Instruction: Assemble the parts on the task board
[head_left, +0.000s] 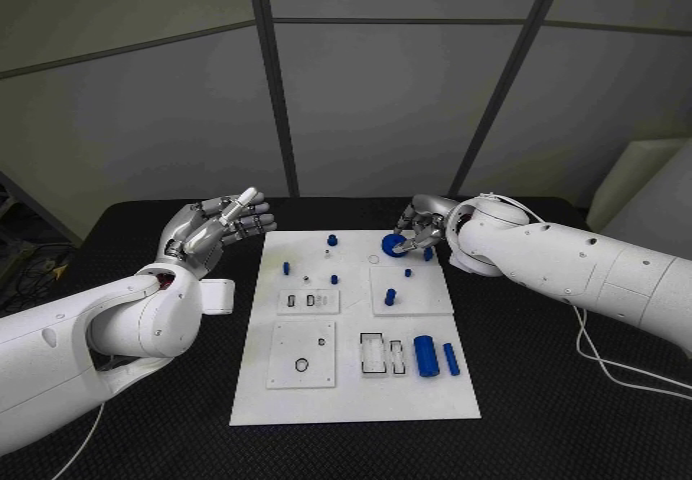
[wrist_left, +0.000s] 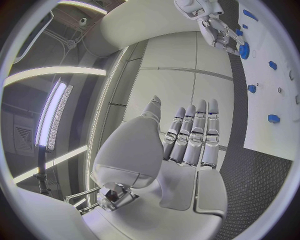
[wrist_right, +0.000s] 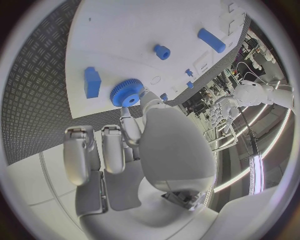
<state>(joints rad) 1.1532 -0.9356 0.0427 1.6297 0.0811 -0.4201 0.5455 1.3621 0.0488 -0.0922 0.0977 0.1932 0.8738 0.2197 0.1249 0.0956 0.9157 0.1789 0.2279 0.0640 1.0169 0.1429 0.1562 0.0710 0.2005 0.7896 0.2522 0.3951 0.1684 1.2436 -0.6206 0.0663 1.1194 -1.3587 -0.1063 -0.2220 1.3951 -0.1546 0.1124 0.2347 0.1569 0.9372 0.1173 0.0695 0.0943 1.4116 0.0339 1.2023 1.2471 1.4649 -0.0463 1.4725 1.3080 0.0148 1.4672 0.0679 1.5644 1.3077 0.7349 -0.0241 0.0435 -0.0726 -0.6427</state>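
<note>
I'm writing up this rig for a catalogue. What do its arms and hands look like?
Both arms are glossy white with rounded, bulbous shells. The left hand and right hand are silver metal, with segmented fingers. A thin white cable trails beside the right arm.

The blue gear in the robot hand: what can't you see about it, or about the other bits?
- Blue gear, head view: the right robot hand covers part of its right side, and whether it sits on a peg is hidden.
- Small blue parts on the task board, head view: their undersides are hidden.
- Left robot hand, left wrist view: its fingertips are turned away.
</note>
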